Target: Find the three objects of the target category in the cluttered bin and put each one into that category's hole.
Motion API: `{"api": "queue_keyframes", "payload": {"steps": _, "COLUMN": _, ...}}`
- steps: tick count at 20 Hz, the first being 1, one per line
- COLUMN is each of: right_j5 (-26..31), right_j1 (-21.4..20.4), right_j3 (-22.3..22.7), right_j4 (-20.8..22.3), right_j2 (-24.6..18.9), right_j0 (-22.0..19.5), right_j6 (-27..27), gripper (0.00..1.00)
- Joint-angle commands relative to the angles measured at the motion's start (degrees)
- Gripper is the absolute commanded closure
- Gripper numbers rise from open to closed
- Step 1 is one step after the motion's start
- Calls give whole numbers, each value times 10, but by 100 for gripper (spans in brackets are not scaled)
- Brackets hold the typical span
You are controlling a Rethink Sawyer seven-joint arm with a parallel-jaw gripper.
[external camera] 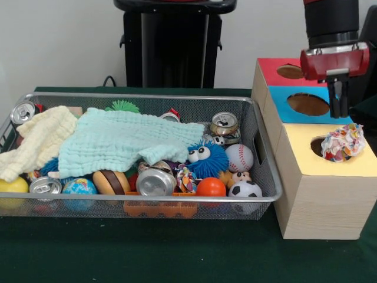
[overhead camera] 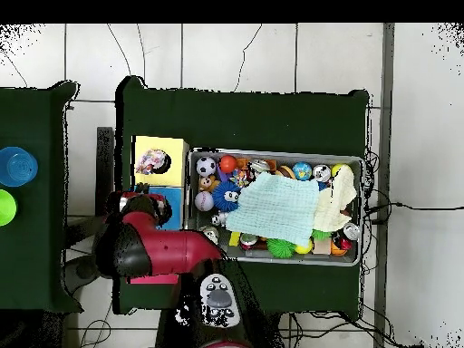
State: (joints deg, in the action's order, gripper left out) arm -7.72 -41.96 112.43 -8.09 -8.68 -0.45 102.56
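Confetti-patterned wad [external camera: 343, 142] sits on the yellow-surround hole [external camera: 318, 146] of the largest wooden box [external camera: 321, 200], resting at the hole's edge and partly covering it; top of the wad stands above the yellow face. In the overhead view the same wad [overhead camera: 149, 163] lies over the yellow square.

Gripper [external camera: 337, 112] hangs above and just behind the wad, over the blue-surround hole [external camera: 307, 104]. Its dark fingers [external camera: 333, 97] point down at a slant, close together, with nothing between them; tips are apart from the wad. Red and black arm [overhead camera: 149, 251] reaches across the boxes in the overhead view.

Red-surround hole [external camera: 290, 71] is behind the blue one, farthest back.

Bin [external camera: 266, 197] stands just beside the boxes, on the green table cover [external camera: 177, 247]. 1 more multicoloured piece, a knotted rope [external camera: 186, 178], lies near the front rim between a crushed silver can [external camera: 154, 181] and an orange ball [external camera: 211, 187]. A 3rd such piece cannot be made out.

Other bin contents: pale blue cloth [external camera: 123, 141] and cream cloth [external camera: 35, 141] spread over the left and middle; fuzzy blue ball with googly eyes [external camera: 206, 159]; baseball [external camera: 239, 157]; soccer ball [external camera: 245, 190]; globe ball [external camera: 79, 187]; yellow ball [external camera: 13, 185]; burger toy [external camera: 112, 181]; upright can [external camera: 224, 127] at the back right; 2 more cans at the left, 1 at the back corner [external camera: 23, 111], 1 near the front [external camera: 45, 186].
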Motion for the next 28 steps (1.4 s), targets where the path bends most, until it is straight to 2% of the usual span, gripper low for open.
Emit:
{"api": "queue_keyframes", "payload": {"steps": 1, "right_j5": 170, "right_j1": -104, "right_j3": 18, "right_j4": -40, "right_j2": 35, "right_j0": 17, "right_j6": 98, "gripper": 100}}
{"api": "queue_keyframes", "payload": {"steps": 4, "right_j5": 259, "right_j1": -123, "right_j3": -30, "right_j4": -43, "right_j2": 70, "right_j0": 42, "right_j6": 102, "gripper": 100}}
{"api": "queue_keyframes", "payload": {"steps": 8, "right_j5": 357, "right_j1": -122, "right_j3": -103, "right_j4": -24, "right_j2": 99, "right_j0": 60, "right_j6": 101, "gripper": 100}}
{"api": "queue_keyframes", "payload": {"steps": 10, "right_j5": 379, "right_j1": -115, "right_j3": -128, "right_j4": -13, "right_j2": 105, "right_j0": 62, "right_j6": 99, "gripper": 100}}
{"api": "queue_keyframes", "payload": {"steps": 16, "right_j5": 358, "right_j1": -78, "right_j3": -183, "right_j4": 11, "right_j2": 106, "right_j0": 55, "right_j6": 77, "gripper": 100}}
{"api": "queue_keyframes", "payload": {"steps": 20, "right_j5": 334, "right_j1": -45, "right_j3": -212, "right_j4": 12, "right_j2": 96, "right_j0": 49, "right_j6": 67, "gripper": 100}}
{"api": "queue_keyframes", "payload": {"steps": 28, "right_j5": 321, "right_j1": 5, "right_j3": -270, "right_j4": 20, "right_j2": 99, "right_j0": 49, "right_j6": 56, "gripper": 100}}
